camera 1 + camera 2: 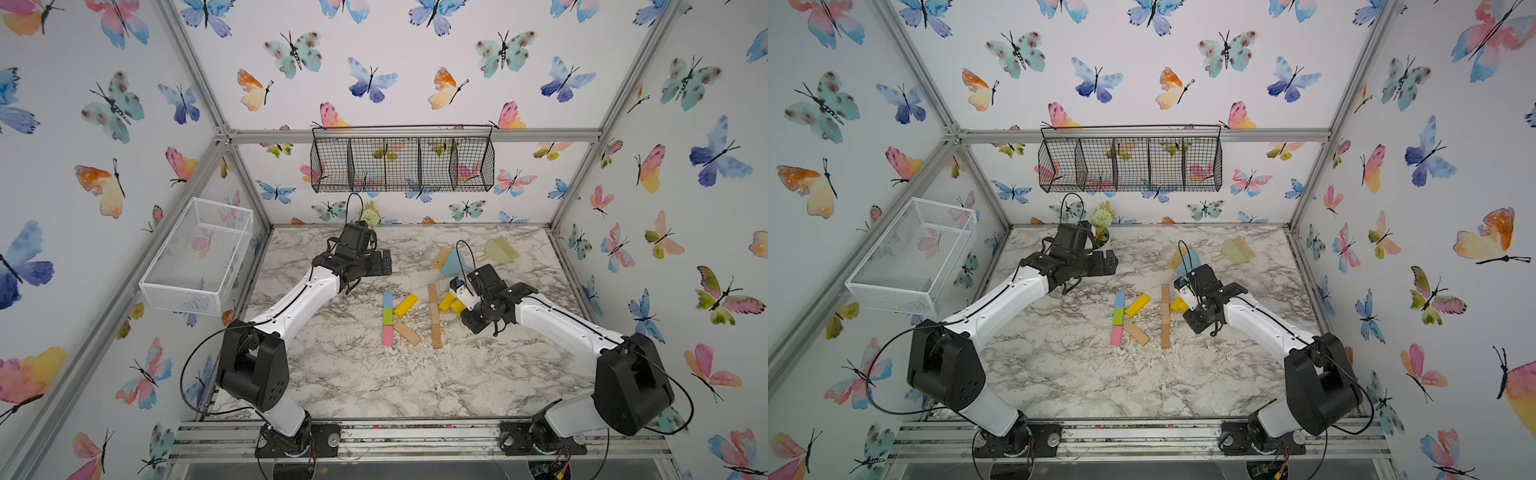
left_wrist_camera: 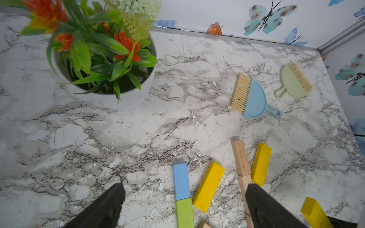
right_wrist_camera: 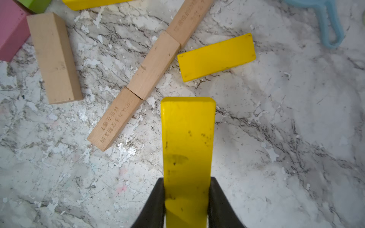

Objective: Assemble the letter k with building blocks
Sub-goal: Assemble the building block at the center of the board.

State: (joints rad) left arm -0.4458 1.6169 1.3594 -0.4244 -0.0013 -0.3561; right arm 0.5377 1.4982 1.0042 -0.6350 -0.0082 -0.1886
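On the marble table a blue block (image 1: 387,300), a green block (image 1: 387,316) and a pink block (image 1: 387,336) lie end to end in a column. A yellow block (image 1: 406,305) and a tan block (image 1: 407,333) slant off its right side. To their right, three tan blocks (image 1: 434,316) form a second column, and a yellow block (image 3: 216,57) lies slanted beside it. My right gripper (image 3: 187,183) is shut on another yellow block (image 3: 187,138), held just above the table by that column. My left gripper (image 2: 184,186) hovers open and empty behind the blocks.
A white pot of artificial flowers (image 2: 126,94) stands at the back left of the table. A blue dustpan with brush (image 2: 254,100) and a green one (image 2: 292,84) lie at the back right. A white mesh basket (image 1: 195,257) hangs on the left wall, a black wire basket (image 1: 401,164) on the back wall.
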